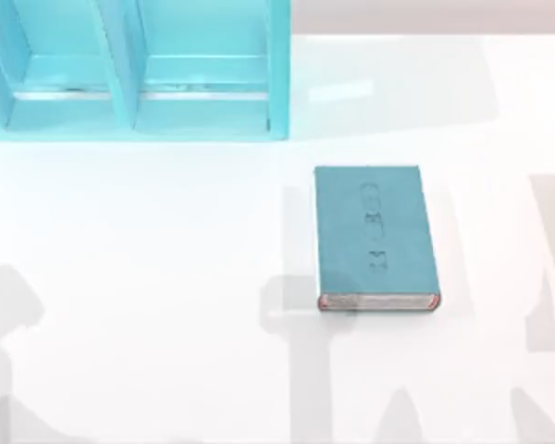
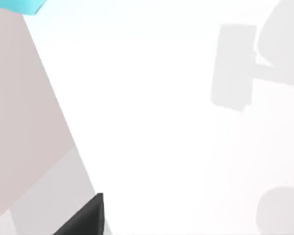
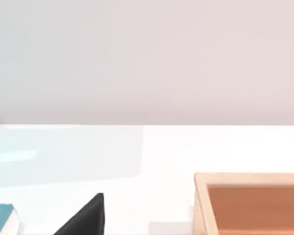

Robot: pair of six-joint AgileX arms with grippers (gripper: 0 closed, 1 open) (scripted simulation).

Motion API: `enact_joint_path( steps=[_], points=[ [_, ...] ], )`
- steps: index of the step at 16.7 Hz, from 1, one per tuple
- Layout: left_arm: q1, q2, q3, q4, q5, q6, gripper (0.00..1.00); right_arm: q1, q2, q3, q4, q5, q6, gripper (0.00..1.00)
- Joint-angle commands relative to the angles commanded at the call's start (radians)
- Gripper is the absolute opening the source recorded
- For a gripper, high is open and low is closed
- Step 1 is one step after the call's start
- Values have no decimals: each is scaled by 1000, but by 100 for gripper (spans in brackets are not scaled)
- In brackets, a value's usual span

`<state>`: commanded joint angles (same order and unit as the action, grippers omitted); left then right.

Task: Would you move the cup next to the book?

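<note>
A teal closed book (image 1: 376,237) lies flat on the white table (image 1: 148,277), right of centre, in front of a teal shelf unit (image 1: 134,69). Neither gripper's jaw state can be told.

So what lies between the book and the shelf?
Nothing: in the top view, bare white table separates the book from the shelf.

The table (image 1: 148,277) lay bare left of the book (image 1: 375,236); a teal shelf unit (image 1: 134,69) blocked its far left corner.
</note>
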<state>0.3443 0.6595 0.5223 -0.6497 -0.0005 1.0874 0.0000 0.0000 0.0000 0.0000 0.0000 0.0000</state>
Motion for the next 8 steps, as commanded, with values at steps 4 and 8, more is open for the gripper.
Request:
enact_joint_path(
  steps=[4,8],
  points=[
    [128,246,194,-242,0,446,100,0,0,0,0,0,0,100],
    [238,456,361,-449,0,834,100,0,0,0,0,0,0,100]
  ],
)
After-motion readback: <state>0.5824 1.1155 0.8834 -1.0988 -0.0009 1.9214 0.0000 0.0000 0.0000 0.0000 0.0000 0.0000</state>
